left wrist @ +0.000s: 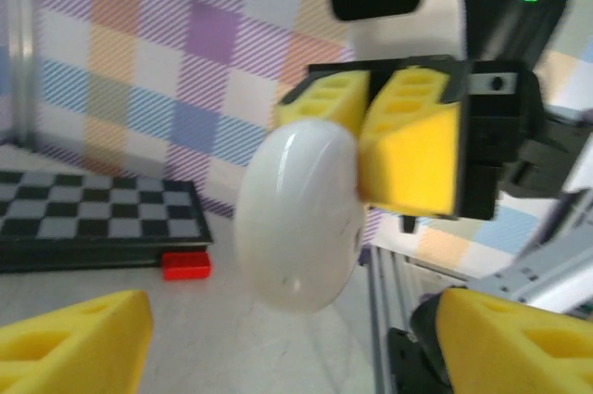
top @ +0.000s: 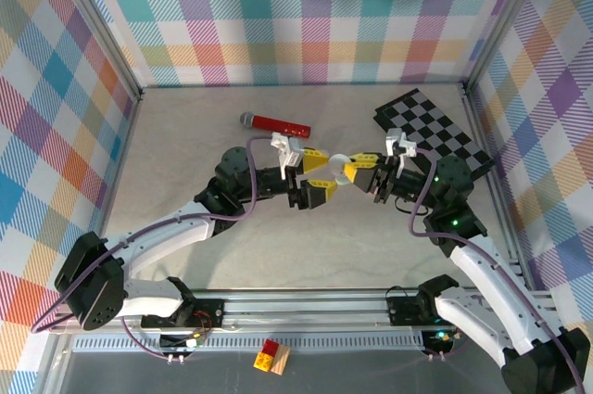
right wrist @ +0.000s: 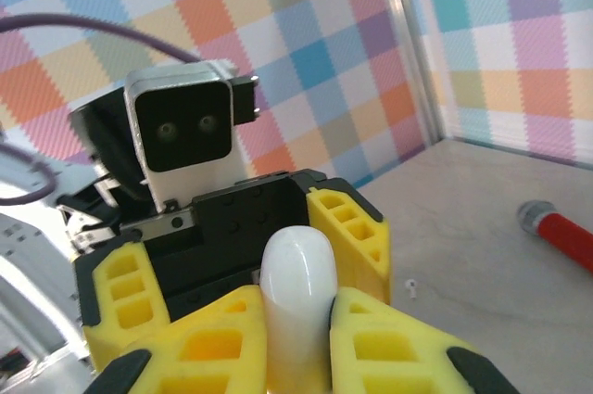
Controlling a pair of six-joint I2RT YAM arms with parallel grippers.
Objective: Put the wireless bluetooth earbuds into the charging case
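Clamps the case (left wrist: pixel 296 227) in the right pincer (top: pixel 359 171), holds the left pincer (top: pixel 317 176) spread wide facing it, with perhaps an earbud (right wrist: pixel 410 287) lying on the tabletop (right wrist: pixel 482 255) beyond.

Pastel plaid walls (top: pixel 306 14), pale tabletop (top: pixel 185 134)
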